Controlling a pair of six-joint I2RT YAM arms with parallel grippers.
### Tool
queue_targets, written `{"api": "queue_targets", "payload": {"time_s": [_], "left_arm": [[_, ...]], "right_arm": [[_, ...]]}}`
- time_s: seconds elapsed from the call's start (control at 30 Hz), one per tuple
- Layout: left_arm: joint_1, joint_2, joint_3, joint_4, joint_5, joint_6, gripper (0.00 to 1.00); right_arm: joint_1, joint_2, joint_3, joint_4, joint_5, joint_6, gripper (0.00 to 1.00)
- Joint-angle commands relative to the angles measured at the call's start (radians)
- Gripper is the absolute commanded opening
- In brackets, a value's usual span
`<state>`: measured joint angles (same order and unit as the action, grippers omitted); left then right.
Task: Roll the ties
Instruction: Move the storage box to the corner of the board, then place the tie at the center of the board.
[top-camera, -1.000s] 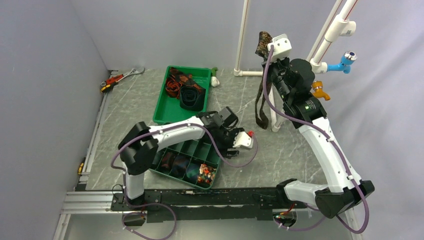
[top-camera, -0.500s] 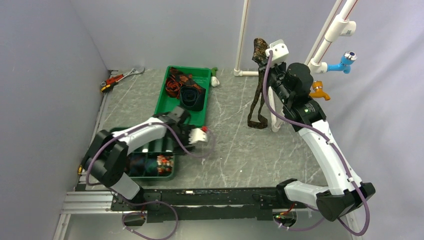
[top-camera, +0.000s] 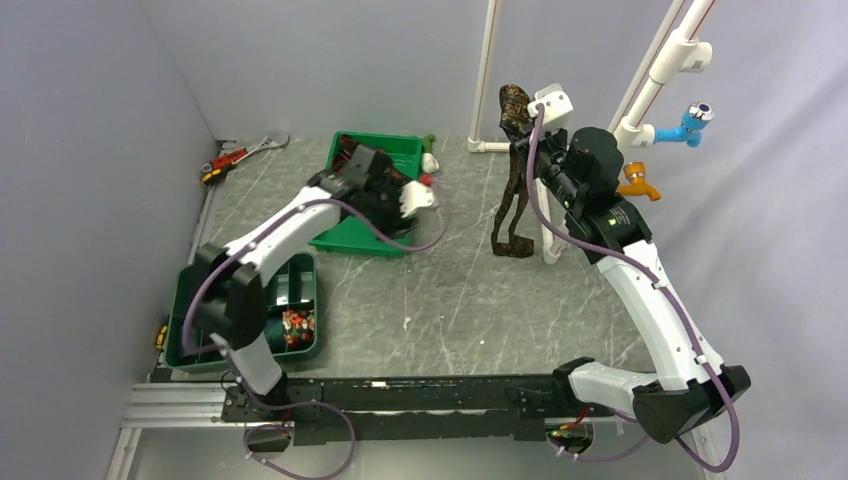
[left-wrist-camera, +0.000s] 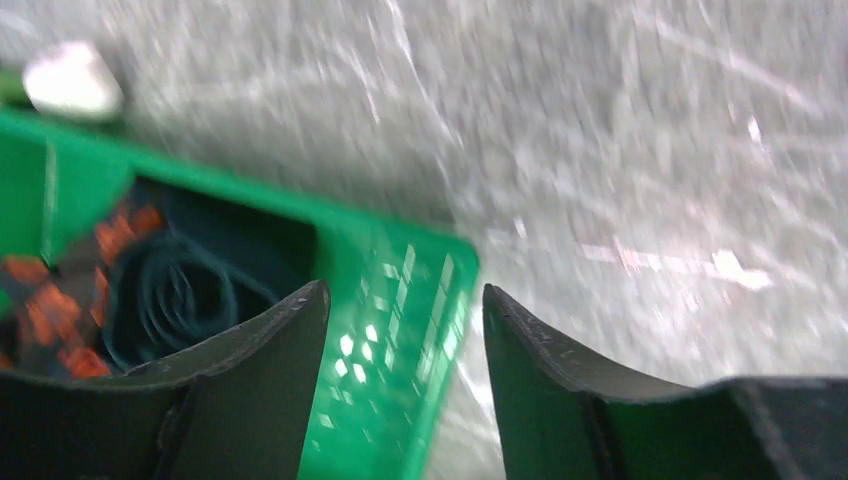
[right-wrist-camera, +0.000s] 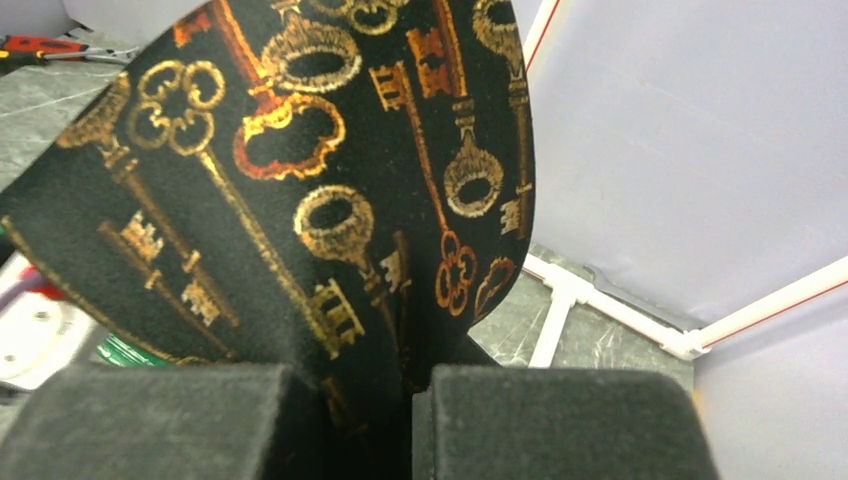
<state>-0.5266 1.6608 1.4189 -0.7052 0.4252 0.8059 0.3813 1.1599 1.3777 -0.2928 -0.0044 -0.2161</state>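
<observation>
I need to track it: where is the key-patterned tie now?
The tie hangs from the right gripper, back right in the top view, beside the white pipe frame.

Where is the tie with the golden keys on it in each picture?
Top external: the key tie hangs from the right gripper, upper middle.
Left wrist: not in it.
Right wrist: the key tie fills most of the picture, pinched at the bottom.
Shared landmark: the grey marbled table.

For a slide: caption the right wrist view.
Right gripper pinching a black tie printed with gold and orange keys.
</observation>
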Motion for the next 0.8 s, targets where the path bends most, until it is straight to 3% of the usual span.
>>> {"api": "queue_targets", "payload": {"time_s": [0.0,0.13,0.33,0.6,0.77], "left_arm": [[-0.089,0.225,0.189,0.071,-0.012,-0.115,0.58],[-0.104,0.412,0.332,0.046,-0.107,-0.165,0.49],[-0.054,0.507,0.299,0.035,-0.294,-0.118,0.41],[0.227,0.376,0.101,0.046,-0.421,-0.016,0.39],[0.379,0.393,0.204,-0.035,-0.366,-0.087,0.45]], "right_arm": [[-0.004,-0.027,0.029,0.031,0.051,0.024,0.00],[-0.009,-0.045,0.027,0.050,0.124,0.011,0.00],[-0.025,-0.063,0.030,0.035,0.129,-0.010,0.00],[-0.027,-0.069,0.005,0.004,-0.022,0.026,0.00],[-0.022,-0.029,0.036,0.004,-0.232,0.085,0.00]]}}
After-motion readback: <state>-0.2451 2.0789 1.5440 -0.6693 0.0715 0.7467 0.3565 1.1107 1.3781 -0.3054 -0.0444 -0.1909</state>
